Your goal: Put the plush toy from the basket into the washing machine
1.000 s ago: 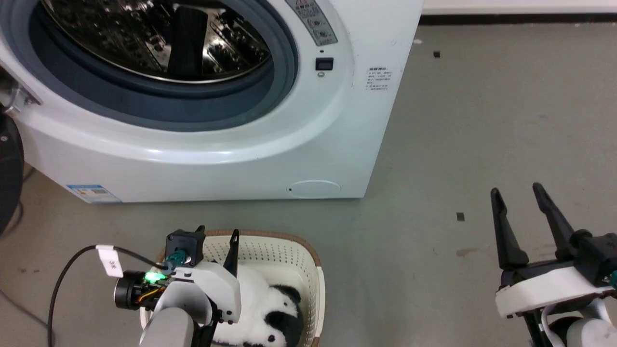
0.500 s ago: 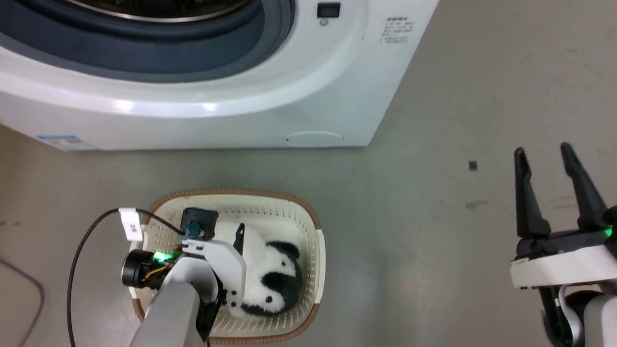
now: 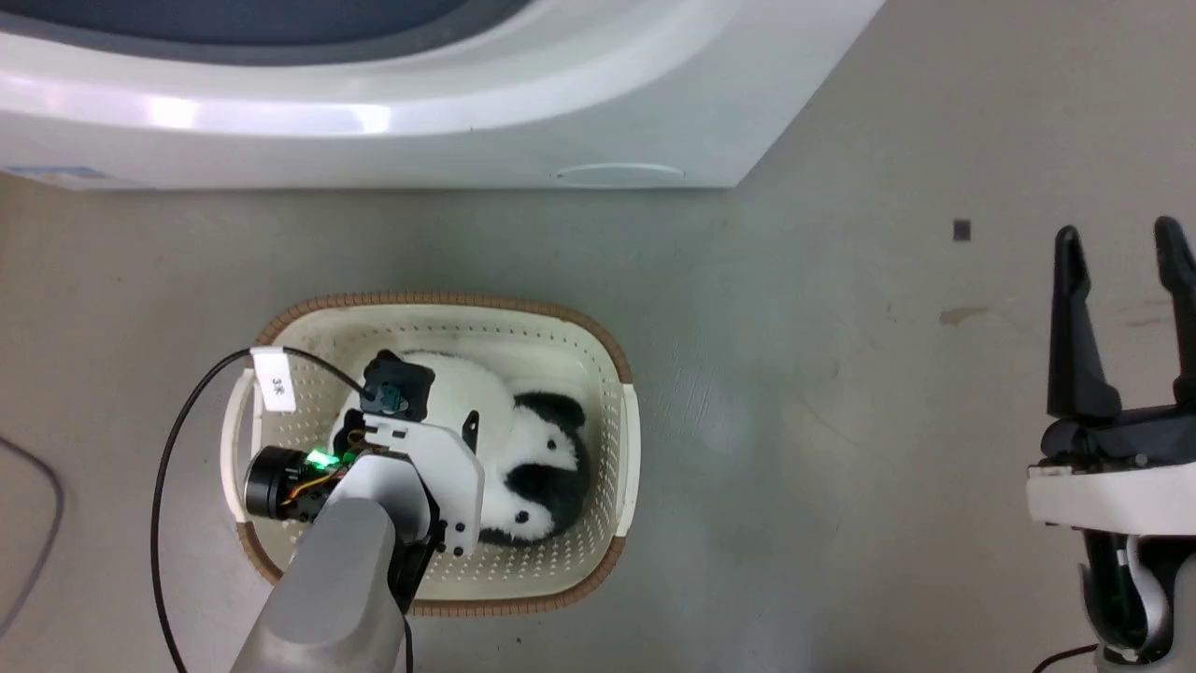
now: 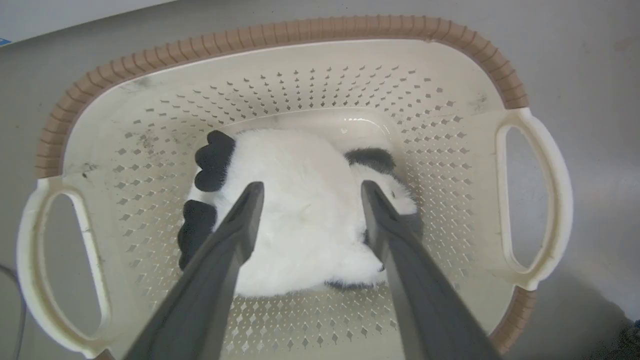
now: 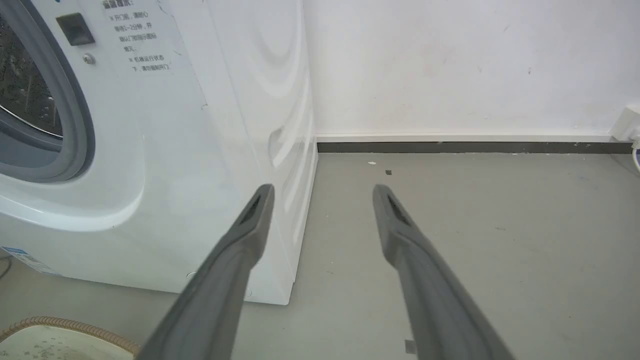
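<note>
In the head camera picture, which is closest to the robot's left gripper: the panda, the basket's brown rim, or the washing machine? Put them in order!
Starting from the left gripper:
1. The plush toy, right under the open fingers, lying in the basket.
2. The basket, its brown rim ringing the toy.
3. The washing machine, across the floor at the view's top.

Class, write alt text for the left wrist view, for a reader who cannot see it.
The left gripper, its two dark fingers open, reaches toward a black-and-white plush panda lying in a cream perforated basket with a brown rim, on a grey floor.
</note>
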Tool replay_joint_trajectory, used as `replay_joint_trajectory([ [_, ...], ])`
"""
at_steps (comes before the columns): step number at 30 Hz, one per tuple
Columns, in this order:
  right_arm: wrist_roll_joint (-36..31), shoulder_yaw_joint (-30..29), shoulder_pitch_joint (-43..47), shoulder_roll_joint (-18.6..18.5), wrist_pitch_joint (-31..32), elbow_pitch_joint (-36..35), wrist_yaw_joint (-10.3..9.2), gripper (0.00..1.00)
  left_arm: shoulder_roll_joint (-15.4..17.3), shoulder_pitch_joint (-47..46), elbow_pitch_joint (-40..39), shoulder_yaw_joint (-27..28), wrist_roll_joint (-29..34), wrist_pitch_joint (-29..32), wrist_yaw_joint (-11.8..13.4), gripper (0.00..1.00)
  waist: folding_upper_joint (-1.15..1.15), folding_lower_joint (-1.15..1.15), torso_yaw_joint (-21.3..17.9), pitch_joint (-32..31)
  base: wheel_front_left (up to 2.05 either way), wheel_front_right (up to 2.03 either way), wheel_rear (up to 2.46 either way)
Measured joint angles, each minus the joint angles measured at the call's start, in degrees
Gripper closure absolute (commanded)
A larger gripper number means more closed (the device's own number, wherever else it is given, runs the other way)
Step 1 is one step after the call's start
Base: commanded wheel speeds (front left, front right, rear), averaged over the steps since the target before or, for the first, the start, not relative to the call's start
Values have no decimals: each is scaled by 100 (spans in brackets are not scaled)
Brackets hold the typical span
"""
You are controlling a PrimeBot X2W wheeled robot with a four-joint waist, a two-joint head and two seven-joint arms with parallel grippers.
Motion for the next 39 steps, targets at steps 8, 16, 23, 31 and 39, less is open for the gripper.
replay_joint_trajectory([
  [8, 75, -94, -116, 0, -96, -147, 0, 0, -11, -383, 464, -157, -88, 59, -1, 0, 0, 0, 34, 478, 0, 0, 0],
  [16, 147, -143, -316, 0, -198, -286, 0, 0, -10, -731, 936, -304, -237, 105, -12, 0, 0, 0, 51, 912, 0, 0, 0],
  [23, 204, -238, -436, 0, -294, -394, 0, 0, -12, -1135, 1385, -458, -376, 98, -31, 0, 0, 0, 65, 1334, 0, 0, 0],
  [31, 356, -308, -629, 0, -379, -467, 0, 0, -13, -1547, 1820, -608, -491, 58, -27, 0, 0, -1, 67, 1726, 0, 0, 0],
  [39, 550, -367, -861, 0, -472, -616, 0, 0, 4, -1947, 2243, -728, -683, 52, -27, 0, 0, -1, 34, 2064, 0, 0, 0],
])
